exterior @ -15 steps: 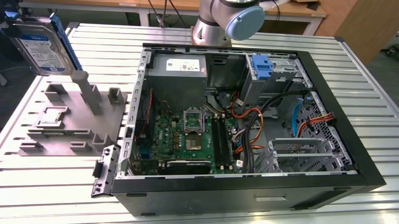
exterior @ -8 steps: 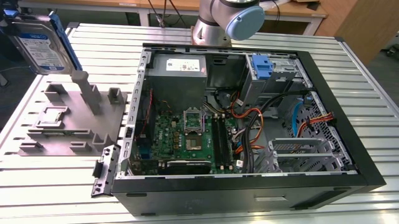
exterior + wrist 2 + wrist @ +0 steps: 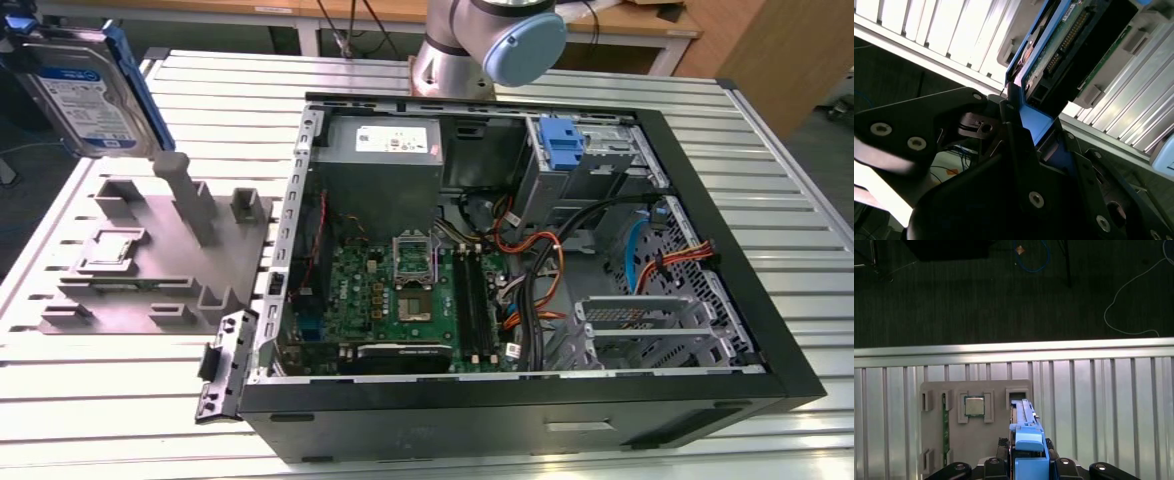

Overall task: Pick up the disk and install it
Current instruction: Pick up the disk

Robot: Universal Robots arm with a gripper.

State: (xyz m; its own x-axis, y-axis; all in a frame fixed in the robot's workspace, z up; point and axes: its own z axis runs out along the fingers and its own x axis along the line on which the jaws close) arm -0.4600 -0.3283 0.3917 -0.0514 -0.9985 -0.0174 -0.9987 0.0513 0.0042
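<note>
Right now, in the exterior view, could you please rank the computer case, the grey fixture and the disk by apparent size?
1. computer case, largest.
2. grey fixture.
3. disk, smallest; it hangs above the fixture, possibly nearer the camera, so it may look oversized.

Disk [image 3: 87,90] above fixture [image 3: 147,255]; case [image 3: 467,420] beside

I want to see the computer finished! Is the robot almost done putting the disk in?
Not yet. Picking up looks done: the end effector is clamped on the disk, which hangs in the air above the grey holder. Still left: the disk is outside the open computer case, so installing has not happened.
</note>
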